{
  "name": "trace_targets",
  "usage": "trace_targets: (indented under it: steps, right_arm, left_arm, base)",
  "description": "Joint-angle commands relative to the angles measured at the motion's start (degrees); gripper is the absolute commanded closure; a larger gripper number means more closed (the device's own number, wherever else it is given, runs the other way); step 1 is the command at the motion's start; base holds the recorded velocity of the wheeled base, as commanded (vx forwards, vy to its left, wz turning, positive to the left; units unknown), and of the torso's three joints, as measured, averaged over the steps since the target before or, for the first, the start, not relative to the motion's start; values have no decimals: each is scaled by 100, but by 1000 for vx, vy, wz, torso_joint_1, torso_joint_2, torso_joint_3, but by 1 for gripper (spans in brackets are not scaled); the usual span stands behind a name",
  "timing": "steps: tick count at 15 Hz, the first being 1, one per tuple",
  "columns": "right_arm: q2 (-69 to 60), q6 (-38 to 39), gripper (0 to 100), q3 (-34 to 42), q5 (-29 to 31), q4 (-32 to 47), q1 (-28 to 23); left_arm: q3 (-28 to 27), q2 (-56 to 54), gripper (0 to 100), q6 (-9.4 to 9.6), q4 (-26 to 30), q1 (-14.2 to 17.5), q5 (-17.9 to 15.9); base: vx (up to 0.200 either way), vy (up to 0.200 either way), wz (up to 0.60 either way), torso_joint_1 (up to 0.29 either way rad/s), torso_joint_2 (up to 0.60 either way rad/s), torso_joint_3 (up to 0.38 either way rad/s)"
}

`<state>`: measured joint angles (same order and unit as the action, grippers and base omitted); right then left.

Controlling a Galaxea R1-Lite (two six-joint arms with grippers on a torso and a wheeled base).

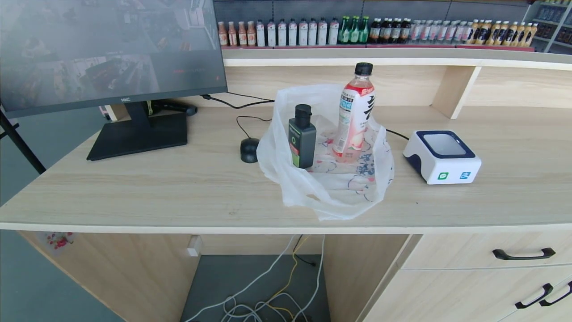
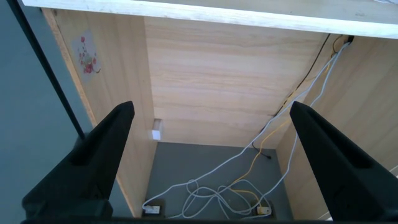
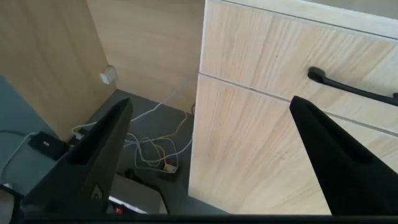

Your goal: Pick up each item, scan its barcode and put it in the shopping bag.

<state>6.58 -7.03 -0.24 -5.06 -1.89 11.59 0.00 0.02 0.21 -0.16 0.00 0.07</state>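
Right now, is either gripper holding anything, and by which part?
Nothing is held. The left gripper and the right gripper are both open and empty.

My right gripper [image 3: 211, 102] hangs with fingers wide apart before pale wooden drawer fronts [image 3: 261, 130] with a black handle [image 3: 348, 87], loose cables [image 3: 149, 146] on the floor.

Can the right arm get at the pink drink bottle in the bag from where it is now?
Probably not directly: the right gripper hangs open below the counter, facing the drawer fronts. It would need to rise first; the pink bottle stands with its neck clear above the shopping bag.
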Motion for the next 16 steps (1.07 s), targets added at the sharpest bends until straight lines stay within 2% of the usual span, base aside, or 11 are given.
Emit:
trace_targets:
  steps: [1,2,6,8,10,11,12,15,16]
  right_arm:
    - [352,132,0,7,-48,-22,-1177]
    - [370,71,0,7,-144,-13,-1388]
    - [-210,-17,0,7,-320,4,-1388]
    - [-658,-272,0,24,-294,-22,-1115]
    - [-658,-272,0,24,-294,-22,-1124]
    - [-658,343,0,24,233,154,-1124]
    - [-658,668,0,24,427,189,-1124]
    - [-658,519,0,24,427,198,-1124]
    - [-658,598,0,24,427,189,-1124]
  left_arm:
    - [0,-2,0,-3,-2,0,1]
    - [0,-2,0,6,-2,0,1]
    - [0,-2,0,-3,-2,0,1]
    - [0,-2,0,-12,-2,0,-7]
    - [0,-2,0,-12,-2,0,1]
    - [0,-2,0,-12,-2,0,1]
    - [0,-2,0,-12,-2,0,1]
    - [0,-2,0,-12,-2,0,1]
    - [0,-2,0,-12,-2,0,1]
  base:
    - [0,0,0,0,0,0]
    - [0,0,0,0,0,0]
    - [0,0,0,0,0,0]
    - [0,0,0,0,0,0]
    - [0,0,0,0,0,0]
    - [0,0,0,0,0,0]
    - [0,0,0,0,0,0]
    - [0,0,0,0,0,0]
    - [-200,0,0,2,2,2]
